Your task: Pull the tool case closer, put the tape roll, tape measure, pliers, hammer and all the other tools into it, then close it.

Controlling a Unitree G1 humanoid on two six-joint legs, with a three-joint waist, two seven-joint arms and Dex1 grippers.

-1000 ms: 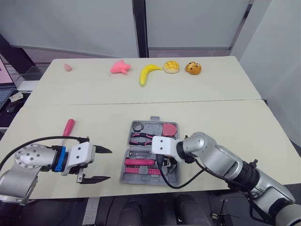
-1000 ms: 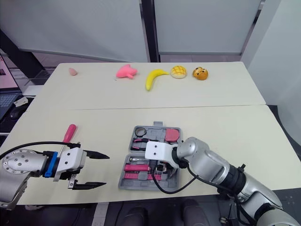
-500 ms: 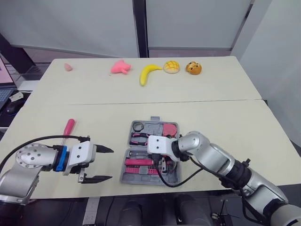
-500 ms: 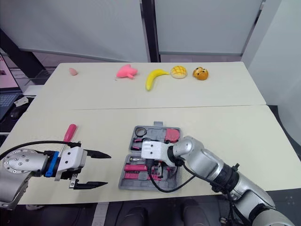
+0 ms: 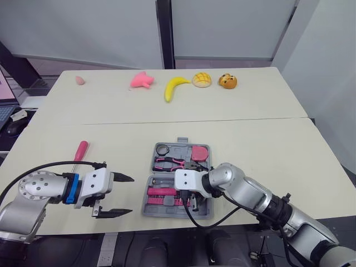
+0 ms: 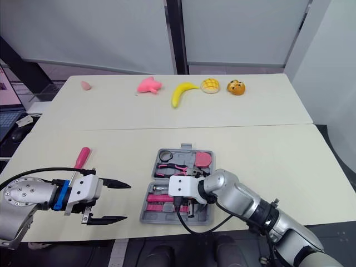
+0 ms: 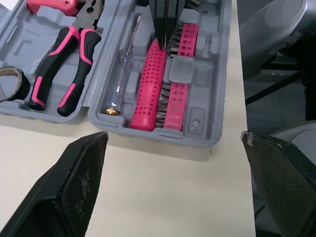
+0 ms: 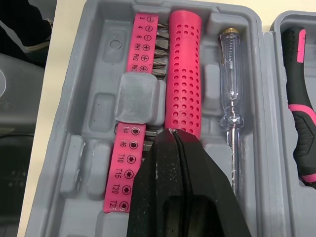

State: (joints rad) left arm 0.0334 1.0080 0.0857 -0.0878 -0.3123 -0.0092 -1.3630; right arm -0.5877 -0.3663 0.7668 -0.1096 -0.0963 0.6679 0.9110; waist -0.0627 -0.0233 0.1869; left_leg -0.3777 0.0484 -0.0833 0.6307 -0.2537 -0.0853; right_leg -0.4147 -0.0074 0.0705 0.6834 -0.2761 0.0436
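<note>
The grey tool case [image 5: 207, 212] lies open near the table's front edge. Its far half holds a black tape roll [image 5: 162, 149], pink-and-black pliers [image 5: 172, 163] and a pink tape measure [image 5: 200, 152]. In the near half lie a pink perforated handle [image 8: 184, 74], a pink bit strip [image 8: 127, 163] and a clear tester screwdriver [image 8: 231, 98]. My right gripper [image 8: 173, 134] is shut, empty, its tip on the pink handle. To the left of the case my left gripper [image 5: 131, 194] hovers open and empty. A pink-handled screwdriver [image 5: 80, 150] lies on the table further left.
Along the table's [image 5: 267, 144] far edge sit a small pink piece [image 5: 80, 79], a pink toy [image 5: 142, 79], a banana [image 5: 174, 87] and two buns [image 5: 202, 79]. A laptop [image 5: 6, 108] and a mouse stand off the left side.
My right gripper has slid left and nearer over the case's near half, its arm lowering toward the front edge. The left gripper has barely moved.
</note>
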